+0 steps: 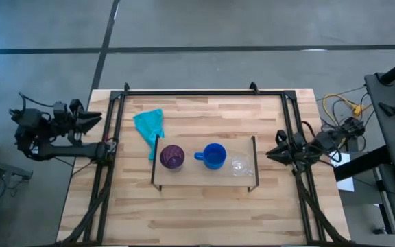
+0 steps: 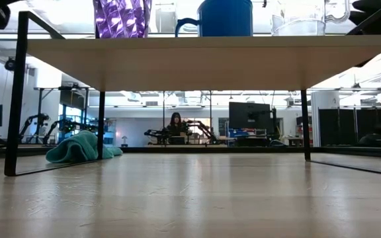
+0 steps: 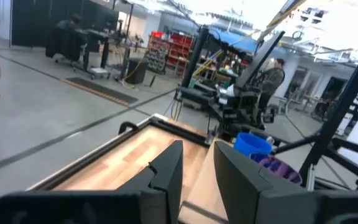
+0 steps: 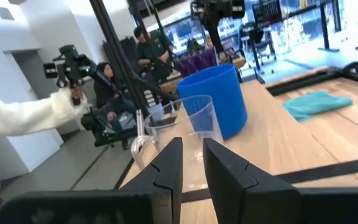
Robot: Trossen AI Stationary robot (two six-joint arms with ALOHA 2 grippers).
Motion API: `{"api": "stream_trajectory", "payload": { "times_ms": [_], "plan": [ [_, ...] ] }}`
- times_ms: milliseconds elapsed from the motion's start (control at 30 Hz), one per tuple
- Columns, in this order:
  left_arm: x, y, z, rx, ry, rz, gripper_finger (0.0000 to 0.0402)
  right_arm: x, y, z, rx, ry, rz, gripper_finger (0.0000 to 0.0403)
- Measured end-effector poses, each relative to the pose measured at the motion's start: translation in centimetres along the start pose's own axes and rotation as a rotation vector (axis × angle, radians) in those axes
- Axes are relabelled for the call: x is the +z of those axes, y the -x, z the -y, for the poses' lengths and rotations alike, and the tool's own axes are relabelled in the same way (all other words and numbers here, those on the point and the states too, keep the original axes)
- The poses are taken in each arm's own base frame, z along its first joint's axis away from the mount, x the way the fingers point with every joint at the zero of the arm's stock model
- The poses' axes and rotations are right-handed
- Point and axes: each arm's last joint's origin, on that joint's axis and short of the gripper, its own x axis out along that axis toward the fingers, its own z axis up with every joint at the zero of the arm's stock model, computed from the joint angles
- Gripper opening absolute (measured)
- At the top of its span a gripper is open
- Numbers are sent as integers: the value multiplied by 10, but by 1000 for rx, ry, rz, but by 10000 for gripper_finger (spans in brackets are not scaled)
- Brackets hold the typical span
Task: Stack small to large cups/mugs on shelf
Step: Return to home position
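Observation:
The shelf [image 1: 204, 180] stands mid-table on black wire legs. On its board stand three vessels in a row, each on its base. The purple cup [image 1: 172, 157] is toward the left end, the blue mug [image 1: 213, 156] in the middle with its handle pointing left, and the clear glass cup [image 1: 238, 165] toward the right. The low view shows the board [image 2: 204, 59] from below, with the purple cup [image 2: 122, 18], the blue mug [image 2: 223, 18] and the glass cup [image 2: 303, 20] on top. My left gripper [image 1: 96, 118] [image 3: 197, 149] waits off the table's left edge, open. My right gripper [image 1: 271, 152] [image 4: 192, 144] waits at the right edge, shut, pointing at the glass cup [image 4: 197, 127].
A teal cloth [image 1: 149, 125] [image 2: 81, 147] lies on the table, left of and behind the shelf. A black frame [image 1: 184, 92] runs along the table's far and side edges. Bare wood lies in front of the shelf. A person's white sleeve [image 4: 17, 118] shows in the room beyond.

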Motion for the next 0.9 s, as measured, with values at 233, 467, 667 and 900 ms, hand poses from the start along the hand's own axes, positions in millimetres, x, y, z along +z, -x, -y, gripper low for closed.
{"api": "stream_trajectory", "payload": {
  "times_ms": [233, 467, 667, 900],
  "plan": [
    [-14, -19, 3, 0, -7, -4, 77, -7, -3, 1, 6, 4, 16, 59],
    [-28, -36, 5, -3, -9, -13, 77, -4, -3, 1, 10, 10, 30, 59],
    [-39, -49, 6, -6, -2, -8, 77, -5, -3, 1, -3, 23, 32, 59],
    [-56, -64, 6, -3, 4, -15, 77, -8, -3, 6, -126, 72, 37, 59]
  ]
}}
